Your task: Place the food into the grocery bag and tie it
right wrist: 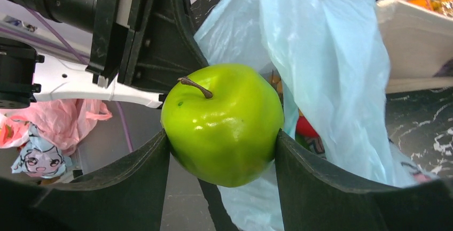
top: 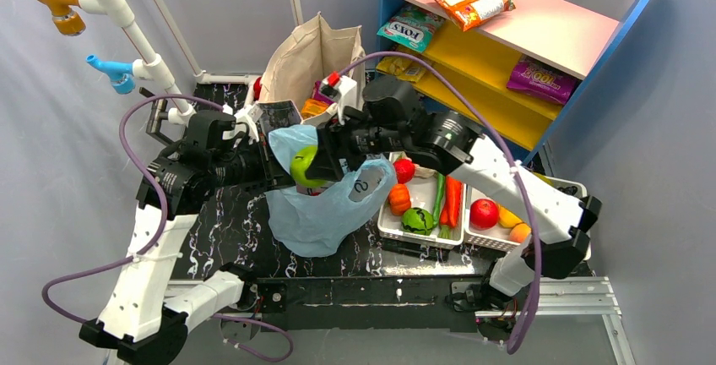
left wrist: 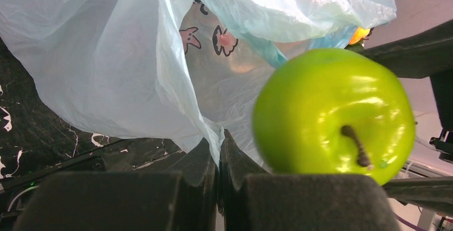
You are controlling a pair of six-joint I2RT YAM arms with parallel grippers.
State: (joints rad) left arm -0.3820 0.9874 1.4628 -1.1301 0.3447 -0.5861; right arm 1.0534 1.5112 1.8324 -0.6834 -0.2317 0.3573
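At the open grocery bag [left wrist: 96, 65], my right gripper [right wrist: 221, 151] clasps the slick, seemingly hard green apple [top: 304, 166] round its middle while my left gripper [left wrist: 218, 156] pinches the flimsy rim.

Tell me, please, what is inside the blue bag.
A red item shows inside the bag, behind the apple that the right gripper holds at its mouth. The apple and crinkled film cover the rest.

From the left wrist the green apple [left wrist: 331, 113] is slightly blurred, its underside hidden behind the left gripper [left wrist: 218, 145]; from the right wrist a red thing [right wrist: 306, 126] inside the grocery bag [right wrist: 331, 65] is mostly covered, unidentifiable
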